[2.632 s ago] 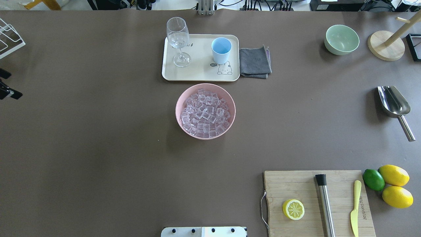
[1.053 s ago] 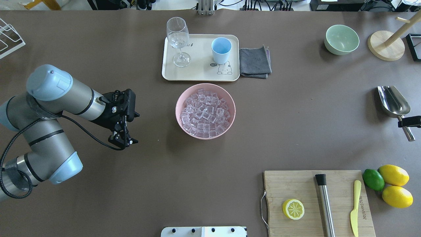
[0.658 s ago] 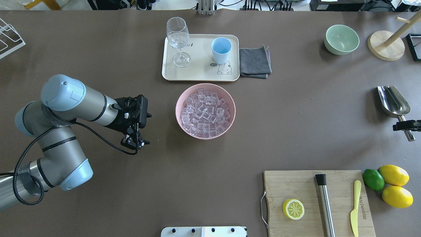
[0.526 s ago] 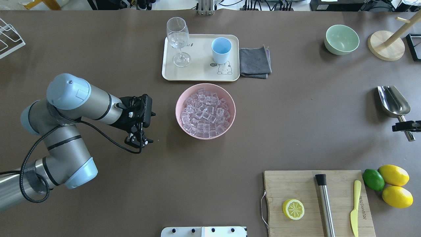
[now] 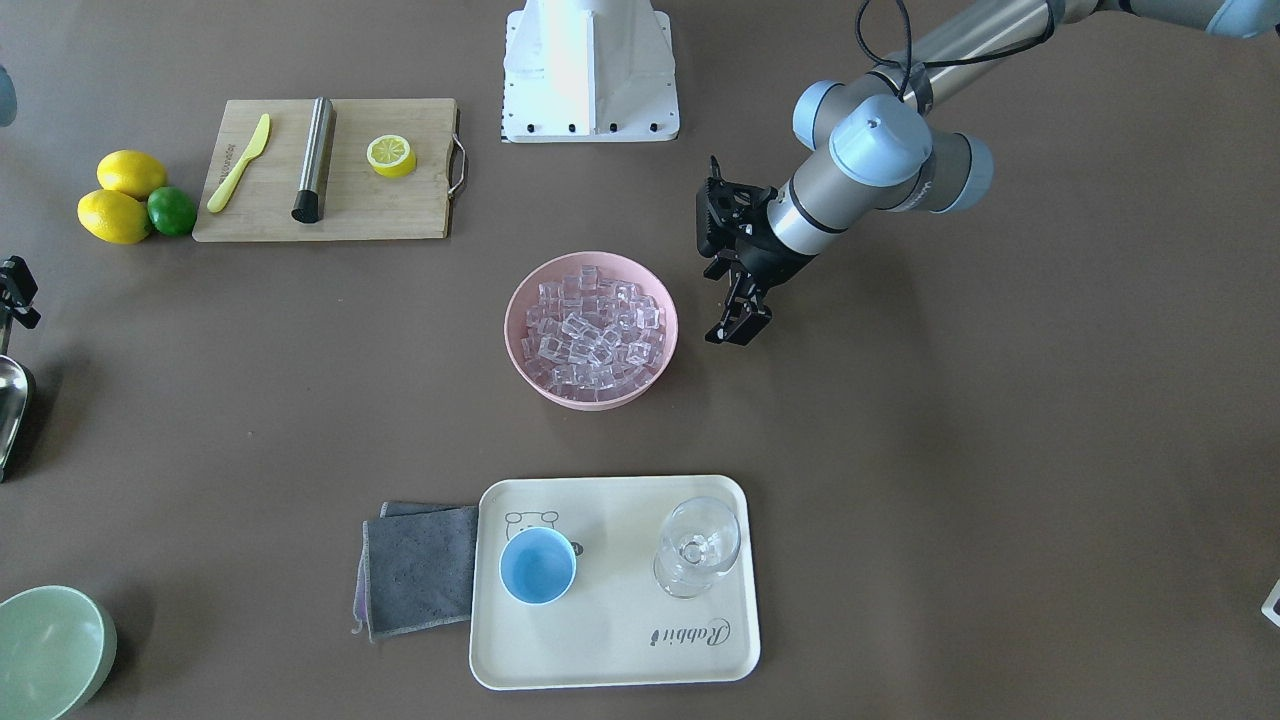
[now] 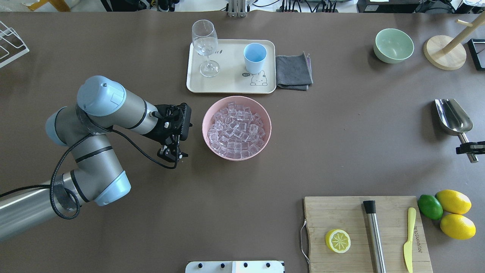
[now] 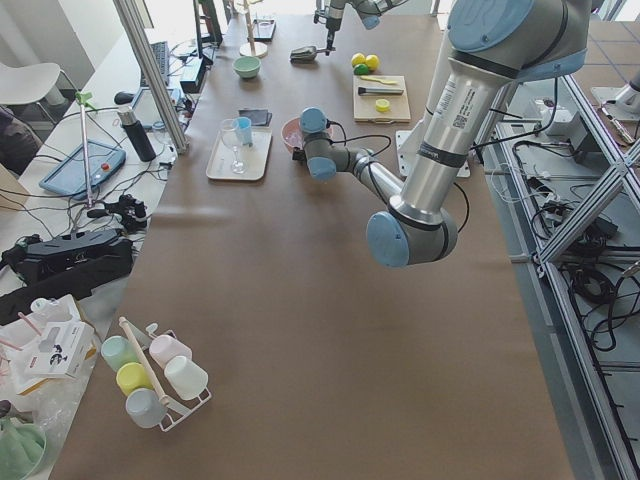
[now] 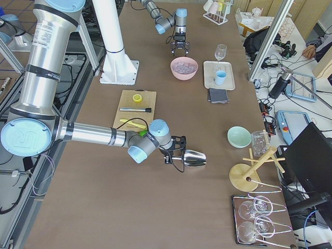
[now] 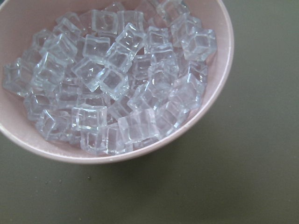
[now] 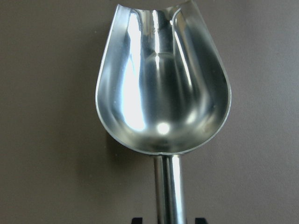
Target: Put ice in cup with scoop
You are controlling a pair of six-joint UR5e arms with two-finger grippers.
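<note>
The ice fills a pink bowl at mid-table and also fills the left wrist view. The light-blue cup stands upright and empty on a cream tray. The steel scoop lies flat at the right edge, its handle towards the robot. My right gripper is half open and closing, with a finger on each side of the scoop's handle and not touching it. My left gripper is open and empty, just left of the pink bowl.
A wine glass shares the tray, with a grey cloth beside it. A green bowl and a wooden stand are at the far right. A cutting board holds a lemon half, a steel cylinder and a yellow knife.
My left arm came into view and moved right to the pink bowl's side. My right gripper came in from the right edge onto the scoop's handle.
</note>
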